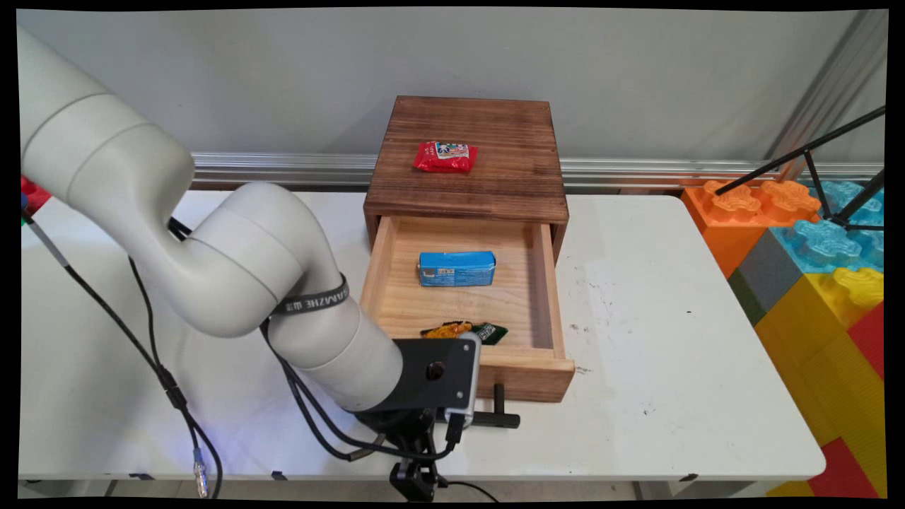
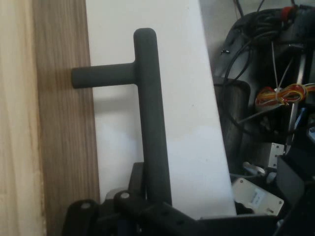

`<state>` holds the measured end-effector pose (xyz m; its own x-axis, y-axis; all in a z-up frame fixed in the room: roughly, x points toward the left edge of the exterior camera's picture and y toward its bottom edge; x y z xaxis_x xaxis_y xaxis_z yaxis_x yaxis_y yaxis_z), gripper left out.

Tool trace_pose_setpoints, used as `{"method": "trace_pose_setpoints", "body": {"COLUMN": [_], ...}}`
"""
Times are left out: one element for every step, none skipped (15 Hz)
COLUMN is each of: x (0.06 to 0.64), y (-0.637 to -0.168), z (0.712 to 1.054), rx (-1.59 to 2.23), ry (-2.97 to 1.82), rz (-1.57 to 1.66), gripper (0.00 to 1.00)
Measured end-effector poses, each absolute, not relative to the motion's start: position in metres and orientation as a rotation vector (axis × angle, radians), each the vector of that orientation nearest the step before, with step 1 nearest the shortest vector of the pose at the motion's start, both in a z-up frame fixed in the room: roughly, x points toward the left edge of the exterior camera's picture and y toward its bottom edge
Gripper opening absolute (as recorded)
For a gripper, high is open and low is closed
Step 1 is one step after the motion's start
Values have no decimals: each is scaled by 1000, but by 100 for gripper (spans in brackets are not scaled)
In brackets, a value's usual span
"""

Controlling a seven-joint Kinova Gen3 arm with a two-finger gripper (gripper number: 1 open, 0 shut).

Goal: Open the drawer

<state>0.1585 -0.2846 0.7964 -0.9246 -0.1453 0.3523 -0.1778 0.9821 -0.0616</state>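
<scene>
A dark wooden cabinet (image 1: pixel 466 170) stands at the back of the white table (image 1: pixel 672 339), and its light wooden drawer (image 1: pixel 541 371) is pulled out toward me. On the cabinet's top lies a red snack packet (image 1: pixel 445 156). Inside the drawer lie a blue carton (image 1: pixel 457 268) and an orange and green packet (image 1: pixel 466 330). My gripper (image 1: pixel 424 428) is low at the table's near edge, at the left end of the drawer's black bar handle (image 1: pixel 503 420). In the hand view the handle (image 2: pixel 150 113) runs down into my gripper (image 2: pixel 153 204), which is shut on it.
Large toy bricks (image 1: pixel 813 268) in orange, blue, yellow and red are stacked to the right of the table. Black tripod legs (image 1: pixel 813 152) cross above them. Black cables (image 1: pixel 162 367) hang from the arm. The table's near edge lies right beside the hand.
</scene>
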Motion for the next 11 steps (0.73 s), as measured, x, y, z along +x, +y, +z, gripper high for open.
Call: {"method": "trace_pose_setpoints", "body": {"x": [158, 158, 158, 158, 157, 157, 157, 156, 156, 156, 156], "y": [-283, -280, -278, -276, -274, -272, -271, -270, -269, -269, -269], "z": [796, 796, 796, 796, 796, 796, 796, 796, 796, 796, 796], "rx": [228, 223, 217, 215, 211, 208, 205, 203, 199, 195, 191], "ry": [-2776, -2777, -2777, -2777, -2776, -2775, -2774, -2774, -2773, -2773, -2773], "rz": [130, 129, 127, 125, 123, 121, 119, 119, 119, 122, 128], "gripper": [100, 100, 100, 100, 100, 100, 100, 100, 100, 100, 100]}}
